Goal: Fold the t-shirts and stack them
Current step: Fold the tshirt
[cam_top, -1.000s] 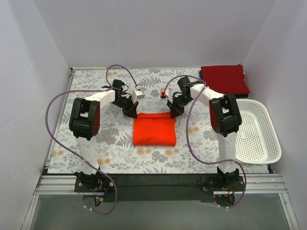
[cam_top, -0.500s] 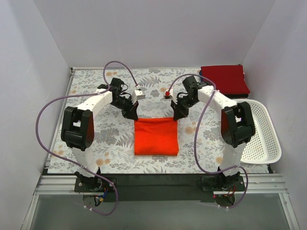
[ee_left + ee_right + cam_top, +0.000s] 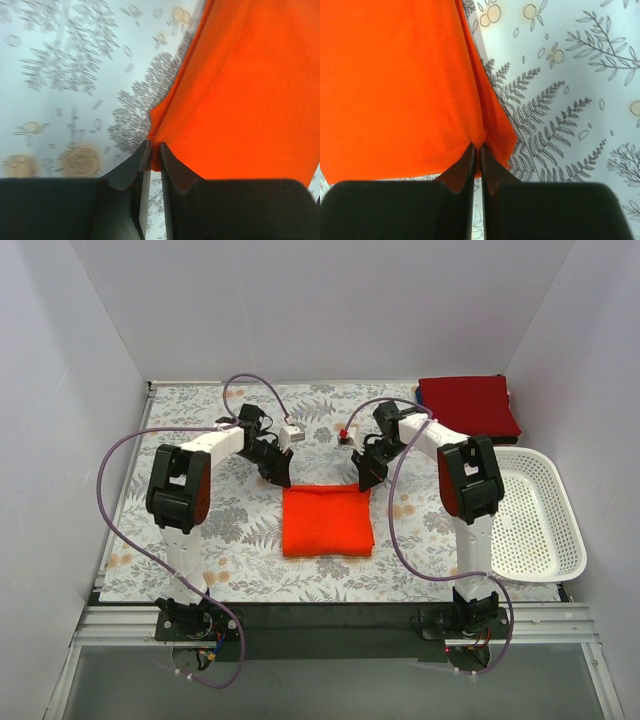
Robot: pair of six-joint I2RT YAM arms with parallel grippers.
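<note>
Bright orange-red t-shirt (image 3: 328, 523), soft cotton, folded to a neat, flat rectangle w/ a few shallow wrinkles. It lies mid-tabletop on the floral-print cloth (image 3: 235, 530), a pale, smooth fabric w/ grey ferns and tan blossoms that covers the whole work area. Wrist views show a fine knit weave and a stitched hem along the shirt's edge.

Darker crimson t-shirt (image 3: 468, 405), also folded square, sits at the far R corner, well apart from the orange-red one. White perforated plastic basket (image 3: 545, 540), rounded-rectangle shape w/ a gridded bottom, sits along the R edge, near side of the crimson shirt.

Both arms reach fwd, elbows raised and out, forearms angled inward, wrists pitched down. Purple cables loop over each.

L pincer (image 3: 283, 478) is at the shirt's far L corner. Black fingers (image 3: 175, 170) are a thin slit apart, w/ a sliver of orange hem in the slit, so it's pinching the corner.

R pincer (image 3: 364, 480) is at the far R corner. Its tips are all but pressed together on the fold line where the layered corner tapers, pinching it. Cloth just beside the tips lies flat on the floral fabric.
</note>
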